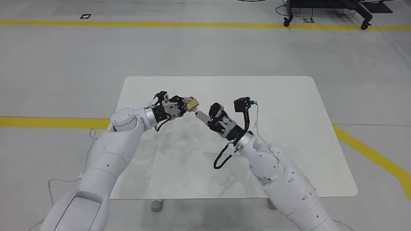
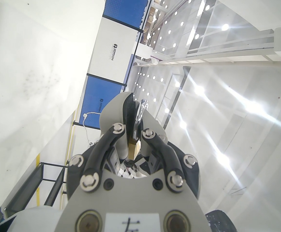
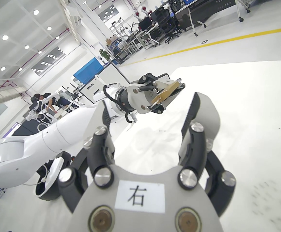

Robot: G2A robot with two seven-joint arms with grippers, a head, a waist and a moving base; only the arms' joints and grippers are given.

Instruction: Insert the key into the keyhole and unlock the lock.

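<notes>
A brass padlock [image 1: 191,104] is held above the white table [image 1: 289,102] by my left gripper [image 1: 187,105], which is shut on it. In the left wrist view the lock's silver shackle [image 2: 141,111] lies between the fingertips and its brass body [image 2: 133,149] sits nearer the palm. My right gripper [image 1: 201,115] hovers just to the right of the lock, open and empty. From the right wrist the open gripper [image 3: 149,101] faces the padlock [image 3: 167,90] in the left gripper [image 3: 176,86]. A small silvery piece [image 3: 155,101] sticks out of the lock's palm end; I cannot tell whether it is the key.
Both arms meet over the middle of the table [image 3: 239,97]. A yellow floor line [image 1: 192,24] runs behind the table, and a black wheeled stand [image 1: 327,0] is at the far right.
</notes>
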